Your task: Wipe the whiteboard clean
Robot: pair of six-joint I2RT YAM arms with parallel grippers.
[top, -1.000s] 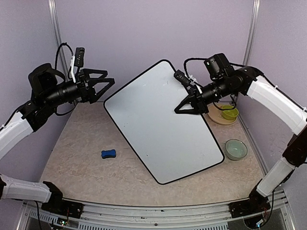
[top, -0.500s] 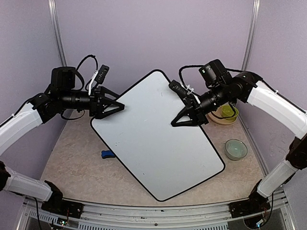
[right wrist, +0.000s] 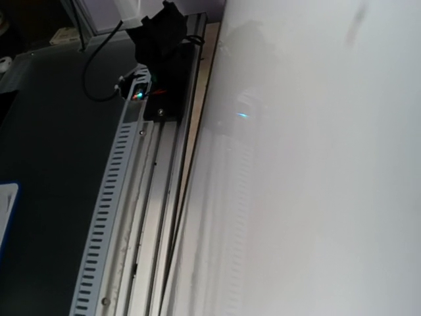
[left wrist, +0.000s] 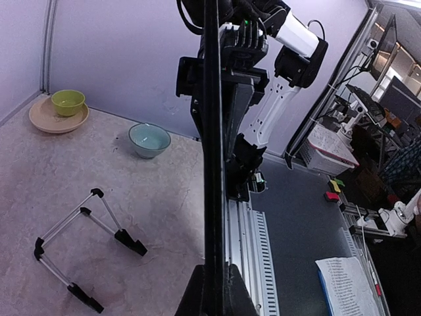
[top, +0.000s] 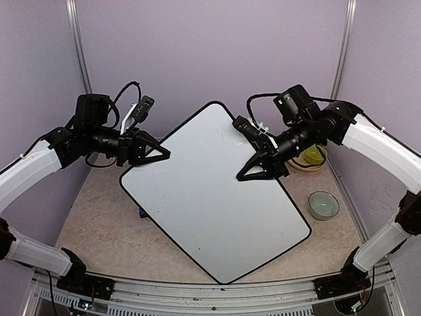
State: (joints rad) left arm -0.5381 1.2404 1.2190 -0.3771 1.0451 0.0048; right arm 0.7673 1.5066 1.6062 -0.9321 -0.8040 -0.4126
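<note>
Two grippers meet the whiteboard (top: 210, 197), which hangs tilted above the table (top: 99, 227): my left gripper (top: 163, 155) is pinched shut on its left edge, while the right gripper (top: 262, 172) sits at its right edge with a closure I cannot judge, so I'd lower it level and slowly.

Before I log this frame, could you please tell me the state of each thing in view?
whiteboard: held up, tilted, surface looks nearly blank
left end effector: shut on whiteboard's left edge
right end effector: apparently shut on its right edge
blue eraser: mostly hidden beneath the whiteboard
wire stand: empty
teal bowl: upright, empty
green bowl: upright on the plate
</note>
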